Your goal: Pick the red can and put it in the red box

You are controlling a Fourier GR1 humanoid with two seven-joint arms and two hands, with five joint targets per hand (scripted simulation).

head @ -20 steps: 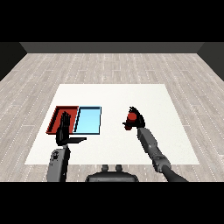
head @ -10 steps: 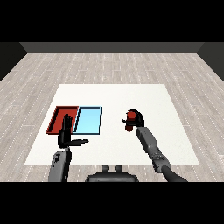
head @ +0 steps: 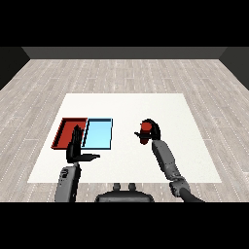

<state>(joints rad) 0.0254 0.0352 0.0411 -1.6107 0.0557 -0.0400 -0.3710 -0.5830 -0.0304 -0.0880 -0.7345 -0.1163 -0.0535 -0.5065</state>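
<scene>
Right hand holding red can, shifted slightly left

Right hand (head: pixel 151 130) with the red can (head: pixel 145 131) has drifted a little leftward toward the trays since a second ago, fingers curled round the can, which sits above the white bench (head: pixel 126 104), right of centre. Left hand (head: pixel 76 147) has barely moved: fingers straight up, thumb out sideways, holding nothing, just in front of the red tray (head: pixel 64 131). Light blue tray (head: pixel 98 133) lies touching the red tray's right side, well left of the can
</scene>
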